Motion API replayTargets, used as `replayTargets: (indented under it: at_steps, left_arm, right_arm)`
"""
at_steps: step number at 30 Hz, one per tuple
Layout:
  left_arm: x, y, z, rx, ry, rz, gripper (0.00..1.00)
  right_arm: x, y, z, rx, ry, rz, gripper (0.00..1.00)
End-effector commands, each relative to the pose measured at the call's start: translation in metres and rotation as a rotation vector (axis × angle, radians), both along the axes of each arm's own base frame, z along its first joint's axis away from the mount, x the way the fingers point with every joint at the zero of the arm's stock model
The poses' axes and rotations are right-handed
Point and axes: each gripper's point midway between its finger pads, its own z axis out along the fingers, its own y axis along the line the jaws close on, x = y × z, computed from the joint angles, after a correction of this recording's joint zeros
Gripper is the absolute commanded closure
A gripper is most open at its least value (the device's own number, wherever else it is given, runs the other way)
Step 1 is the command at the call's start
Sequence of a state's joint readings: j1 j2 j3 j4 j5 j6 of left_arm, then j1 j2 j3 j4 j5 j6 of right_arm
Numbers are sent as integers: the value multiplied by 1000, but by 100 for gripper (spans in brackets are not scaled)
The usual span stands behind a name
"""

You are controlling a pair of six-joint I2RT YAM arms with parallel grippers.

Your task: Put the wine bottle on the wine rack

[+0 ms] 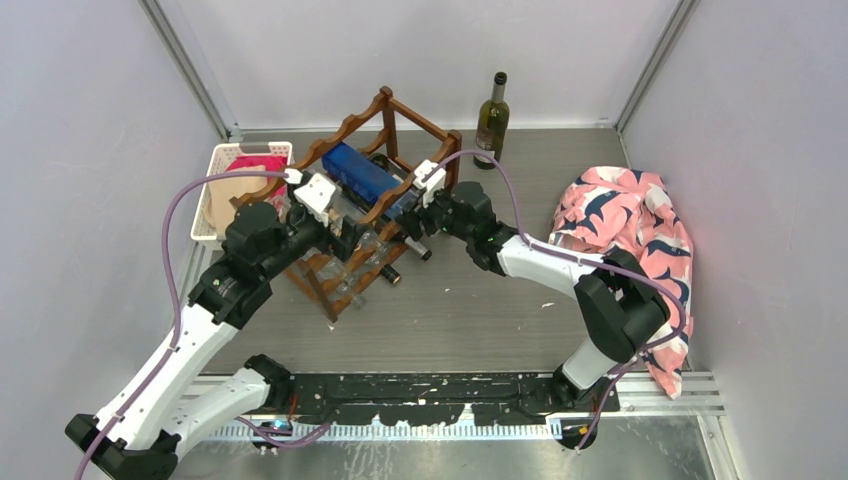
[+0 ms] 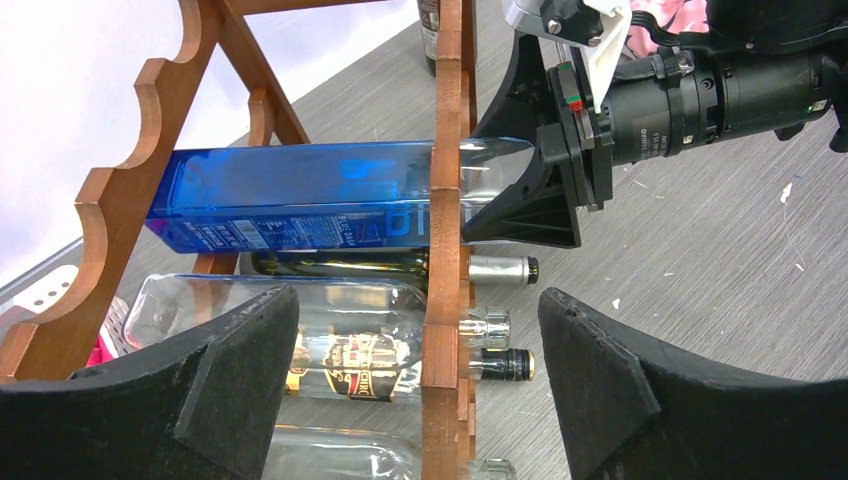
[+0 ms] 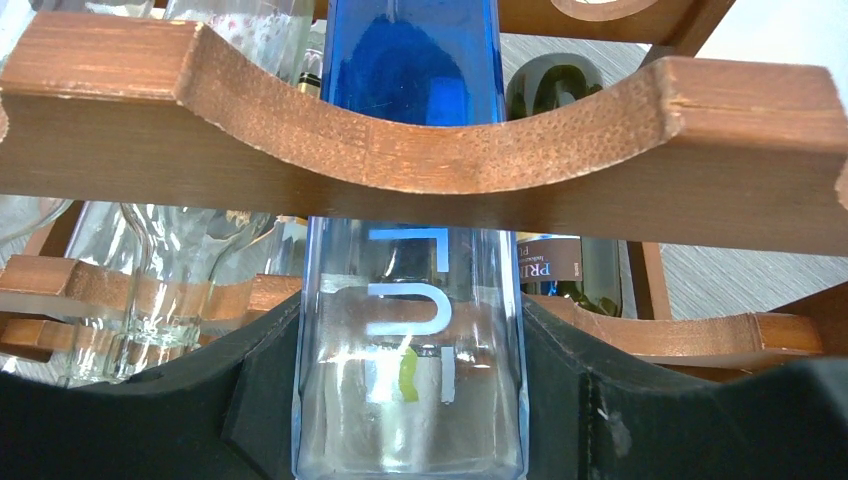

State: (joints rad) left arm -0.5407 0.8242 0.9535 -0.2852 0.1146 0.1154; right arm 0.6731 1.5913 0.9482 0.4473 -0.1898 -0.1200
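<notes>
Blue bottle [image 1: 360, 172] is laid across the wine rack [image 1: 385, 100] one tier below the top, centre-left of the top view, its body passing beneath a scallop of the rack's front top rail. Whether its full weight is taken by the wood cannot be told. Long axis is horizontal: base is pointed to the upper left of the top view, clear neck end to the lower right, out past the rail. That clear end is clamped between the fingers of the right gripper [image 3: 410, 420], set part-way open, flat glass faces squeezed from both sides. Left gripper [image 2: 420, 370] is held wide open beside the rack, nothing in it. Handling is judged as thick glass: heavy, rigid, slick, breakable if dropped or knocked on wood. Hold is best taken on the flat sides near the shoulder, as is done now, with the base end carried by the rack.
</notes>
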Motion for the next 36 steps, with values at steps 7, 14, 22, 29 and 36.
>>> replayTargets:
  at_steps: [7, 14, 22, 29, 36]
  left_arm:
    - [4, 0, 18, -29, -66, 0, 11]
    - [4, -1, 16, -26, -65, -3, 11]
    - [4, -1, 16, -23, -67, -4, 11]
    - [4, -1, 16, -23, -68, -4, 11]
    - [4, -1, 17, -24, -70, -5, 11]
  right_arm:
    - [29, 10, 125, 278, -290, -56, 98]
    - [30, 16, 114, 237, -249, -62, 93]
    - [28, 16, 106, 212, -209, -74, 75]
    - [26, 18, 103, 183, -196, -79, 53]
    - [25, 18, 103, 182, -195, -83, 35]
